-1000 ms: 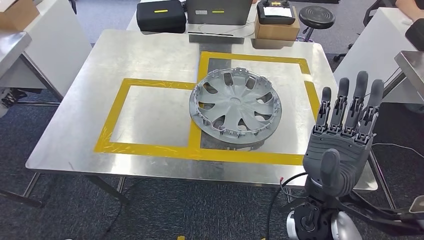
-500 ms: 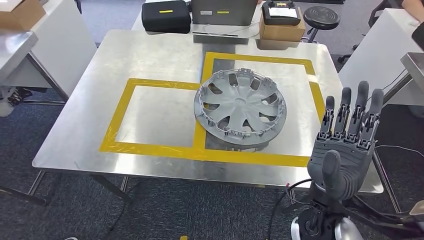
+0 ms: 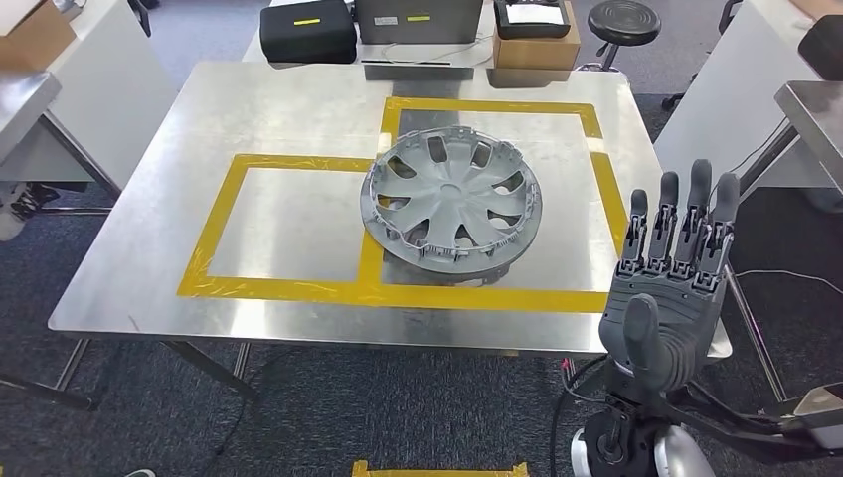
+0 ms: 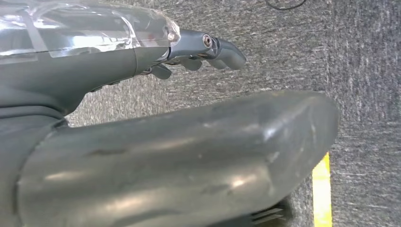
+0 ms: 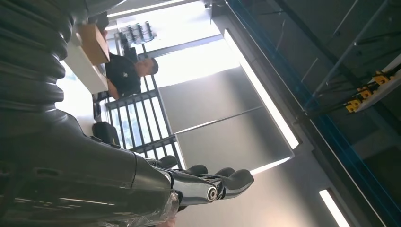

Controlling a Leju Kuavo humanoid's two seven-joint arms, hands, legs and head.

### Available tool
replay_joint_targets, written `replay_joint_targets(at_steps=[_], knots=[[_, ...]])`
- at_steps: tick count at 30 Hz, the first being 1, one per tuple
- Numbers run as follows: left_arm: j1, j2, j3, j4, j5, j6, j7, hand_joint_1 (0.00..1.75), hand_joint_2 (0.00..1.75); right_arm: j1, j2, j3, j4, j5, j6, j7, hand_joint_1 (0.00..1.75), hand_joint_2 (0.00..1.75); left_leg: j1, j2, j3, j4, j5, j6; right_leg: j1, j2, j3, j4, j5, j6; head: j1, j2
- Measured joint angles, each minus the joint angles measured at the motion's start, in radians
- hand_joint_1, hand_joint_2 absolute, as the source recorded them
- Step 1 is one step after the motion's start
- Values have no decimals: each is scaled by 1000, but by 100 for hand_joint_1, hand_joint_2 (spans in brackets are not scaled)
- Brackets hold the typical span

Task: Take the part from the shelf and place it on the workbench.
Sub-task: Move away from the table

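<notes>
We see one big grey wheel cover [image 3: 452, 210], the part, lying on the shiny metal workbench [image 3: 199, 119]. It rests flat, over the yellow tape between two yellow tape squares [image 3: 214, 238], mostly inside the square on the right. No hand touches it.

We see one right hand [image 3: 668, 288] held up just past the near right corner of the workbench, well apart from the wheel cover. Its fingers [image 3: 681, 224] point straight up and stand a little apart, and it holds nothing. In the right wrist view, the same hand [image 5: 198, 184] points up at the ceiling lights.

In the left wrist view, we see the left hand [image 4: 198, 52] over grey carpet, next to a yellow line on the floor. Its fingers look stretched out with nothing in them, but we cannot tell for sure.

At the far edge of the workbench we count one black case [image 3: 306, 30], one grey box [image 3: 418, 20], and one brown cardboard box [image 3: 532, 45] with a black device on top. One round black stool [image 3: 623, 20] stands behind them.
</notes>
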Motion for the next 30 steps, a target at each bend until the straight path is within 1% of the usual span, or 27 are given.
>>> replay_joint_targets(at_steps=[1, 2, 3, 4, 6, 7, 8, 9, 10, 11, 12, 13, 14, 16, 17, 18, 20, 22, 23, 24, 25, 26, 27, 28, 29, 30], knots=[[-1, 1, 0, 0, -2, 0, -1, 0, 0, 0, 0, 0, 0, 0, 0, 0, 0, 175, 1, 0, 43, -67, 21, 0, 0, 1, -6, 4, 3, 4, -3, 0], [-3, 2, 0, 0, -4, -1, -1, 0, 0, 0, 0, 0, 0, 1, 1, -1, 0, 175, 2, -1, 76, -121, 37, 3, 1, 1, -10, 8, 6, 9, -4, 0], [-4, 2, 0, 0, -6, -2, -1, 0, 0, 0, 0, 0, -1, 2, 1, -3, 0, 175, 1, -3, 95, -156, 43, 6, 2, 2, -14, 12, 9, 15, -4, 0], [-5, 2, 0, 0, -9, -3, -1, 0, 0, -1, 0, 0, -1, 2, 2, -4, 0, 175, 0, -5, 99, -169, 43, 11, 3, 2, -16, 13, 14, 22, -3, 0], [-5, 3, 0, 0, -11, -6, -1, 0, 0, -1, 1, 0, -1, 3, 4, -7, 0, 175, -3, -5, 88, -169, 53, 26, 0, 3, -19, 13, 21, 34, -1, 0], [-5, 4, 0, 0, -11, -8, 0, 0, 0, 0, 1, 0, -1, 3, 4, -7, 0, 175, -3, -5, 83, -170, 60, 36, -2, 4, -24, 22, 9, 40, 1, 0], [-6, 5, 0, 0, -11, -9, 0, 0, 0, 0, 1, 0, -1, 3, 4, -8, 0, 175, -4, -4, 75, -171, 68, 45, -3, 4, -35, 47, -18, 43, 3, 0], [-7, 6, 0, 0, -12, -10, 0, 0, 0, 0, 1, -1, -1, 3, 4, -8, 0, 175, -5, -3, 66, -172, 77, 54, -4, 5, -50, 93, -60, 46, 8, 0], [-8, 7, 0, 0, -12, -11, 0, 0, 0, 0, 1, -1, -1, 3, 4, -8, 0, 175, -7, -3, 56, -172, 85, 59, -3, 5, -69, 154, -108, 47, 14, 0], [-7, 7, 0, 0, -12, -11, 0, 0, 0, 1, 1, -1, 0, 3, 4, -8, 0, 175, -11, -3, 45, -171, 94, 62, -1, 5, -84, 220, -148, 47, 21, 0], [-7, 7, -1, 0, -12, -11, 0, 0, 0, 1, 1, -1, 0, 3, 4, -8, 0, 175, -16, -3, 35, -171, 101, 65, 0, 5, -92, 269, -170, 45, 26, 0], [-7, 7, -1, 0, -12, -11, 0, 0, 0, 1, 1, -1, 0, 3, 4, -8, 0, 175, -21, -3, 25, -170, 109, 67, 2, 6, -84, 288, -172, 40, 30, 0], [-7, 8, -1, 0, -12, -11, 0, 0, 0, 1, 1, 0, 0, 3, 4, -8, 0, 175, -26, -4, 16, -170, 117, 69, 6, 6, -60, 269, -157, 32, 32, 0], [-7, 8, -1, 0, -12, -11, 0, 0, 0, 1, 1, 0, 0, 3, 4, -8, 0, 175, -34, -5, 3, -170, 127, 70, 15, 8, 5, 178, -112, 13, 33, 0], [-7, 8, -1, 0, -12, -11, 0, 0, 0, 0, 1, 0, 0, 3, 4, -8, 0, 175, -36, -5, 1, -170, 130, 71, 18, 8, 27, 143, -99, 8, 34, 0], [-7, 8, -1, 0, -12, -11, 0, 0, 0, 0, 1, 0, 0, 3, 4, -8, 0, 175, -37, -6, 0, -170, 131, 71, 20, 8, 36, 129, -94, 5, 34, 0], [-7, 8, -1, 0, -12, -11, 0, 0, 0, 0, 1, 0, 0, 3, 4, -8, 0, 175, -37, -6, 0, -170, 131, 71, 21, 8, 40, 121, -92, 4, 34, 0], [-7, 6, -1, 0, -12, -12, 0, 0, 0, -1, 1, -1, -1, 3, 4, -8, 0, 175, -38, -5, -3, -170, 136, 70, 30, 8, 81, 54, -89, -13, 32, 0], [-7, 5, -1, -1, -13, -12, 0, 0, 0, -2, 1, -1, -1, 3, 4, -8, 0, 175, -37, -4, -6, -170, 142, 65, 36, 8, 100, 16, -84, -20, 30, 0], [-7, 4, -1, -1, -13, -12, 0, 0, 0, -3, 2, -1, -2, 4, 4, -9, 0, 175, -35, -4, -13, -166, 142, 57, 39, 6, 116, -24, -71, -27, 29, 0], [-7, 3, -1, -1, -14, -13, 0, 0, 0, -3, 2, 0, -2, 4, 4, -9, 0, 175, -33, -4, -24, -150, 126, 47, 38, 3, 114, -40, -56, -29, 27, 0], [-7, 3, -1, -1, -16, -14, 1, 0, 0, -3, 2, 0, -3, 4, 4, -10, 0, 175, -28, -3, -39, -116, 94, 36, 36, 1, 103, -48, -39, -29, 24, 0], [-6, 4, -1, -1, -17, -15, 2, 0, 0, -3, 3, 0, -2, 4, 4, -10, 0, 175, -24, -4, -58, -64, 47, 27, 32, -2, 91, -54, -23, -31, 21, 0], [-6, 4, -1, -1, -18, -16, 2, 0, 0, -2, 3, 0, -2, 4, 4, -10, 0, 175, -18, -4, -76, -1, 2, 19, 30, -2, 76, -52, -13, -31, 18, 0], [-6, 5, -1, -1, -19, -18, 3, 0, 0, -2, 3, 0, -1, 4, 4, -10, 0, 175, -12, -4, -88, 55, -25, 11, 28, -2, 61, -49, -4, -27, 15, 0], [-6, 6, -2, -1, -21, -19, 4, 0, 0, -1, 4, 0, -1, 5, 4, -10, 0, 175, -6, -3, -89, 89, -28, 3, 24, -2, 45, -45, 4, -23, 14, 0]])
